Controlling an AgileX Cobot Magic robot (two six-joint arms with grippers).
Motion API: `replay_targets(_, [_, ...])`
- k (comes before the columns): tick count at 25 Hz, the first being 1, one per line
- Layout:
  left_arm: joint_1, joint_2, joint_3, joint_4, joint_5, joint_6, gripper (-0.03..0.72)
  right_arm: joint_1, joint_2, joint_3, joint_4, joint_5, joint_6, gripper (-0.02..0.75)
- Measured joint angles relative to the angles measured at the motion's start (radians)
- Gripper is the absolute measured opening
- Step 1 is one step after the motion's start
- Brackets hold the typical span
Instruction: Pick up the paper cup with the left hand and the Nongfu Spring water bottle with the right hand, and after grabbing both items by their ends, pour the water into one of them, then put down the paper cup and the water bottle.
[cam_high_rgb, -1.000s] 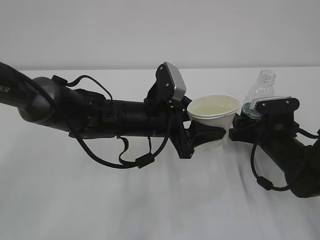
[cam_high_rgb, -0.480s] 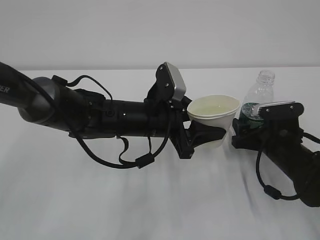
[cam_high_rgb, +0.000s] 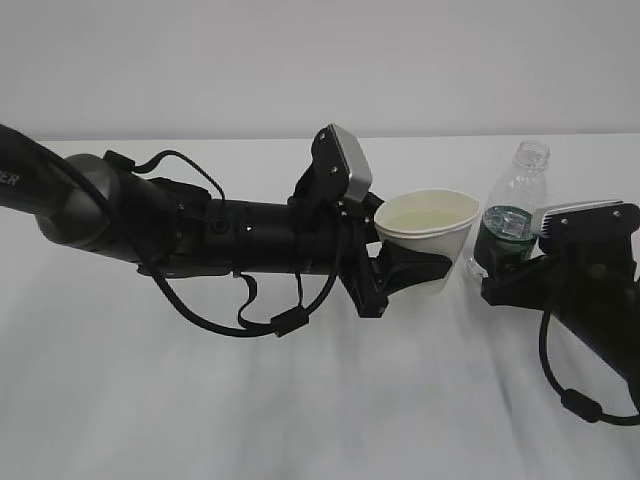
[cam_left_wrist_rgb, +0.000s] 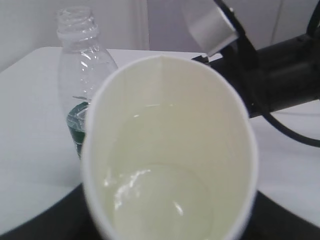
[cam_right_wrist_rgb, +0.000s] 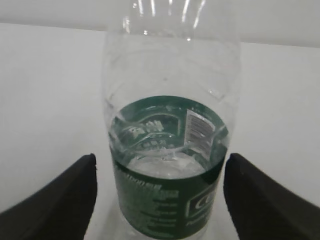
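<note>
The left end effector grips the cup, upright, with water in it. Just right of it the bottle stands uncapped on the bench, between the wide-open fingers of the right end effector, untouched.

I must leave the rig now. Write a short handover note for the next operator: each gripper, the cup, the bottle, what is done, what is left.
Left gripper: shut on the paper cup, which is upright and has water in it.
Right gripper: open, fingers on either side of the Nongfu Spring water bottle with a gap on both sides, not gripping.
Bottle: upright on the table, uncapped, a little water left, just right of the cup.
Done: pouring, bottle put down.
Left: release the cup (I cannot tell if it rests on the table) and pull both arms clear.
</note>
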Motion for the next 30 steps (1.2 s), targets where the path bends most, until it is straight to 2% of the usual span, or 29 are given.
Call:
replay_targets(14, [0.008, 0.0, 0.0, -0.059, 0.027, 0.034, 0.396, 0.0, -0.339, 0.21, -0.115, 0.0, 0.017, 0.589])
replay_targets(20, [0.076, 0.0, 0.0, -0.093, 0.029, 0.038, 0.393, 0.001, -0.471, 0.26, -0.132, 0.0, 0.02, 0.589])
replay_targets(30, [0.182, 0.0, 0.004, -0.1, 0.034, 0.038, 0.387, 0.001, -0.478, 0.267, -0.145, 0.0, 0.02, 0.589])
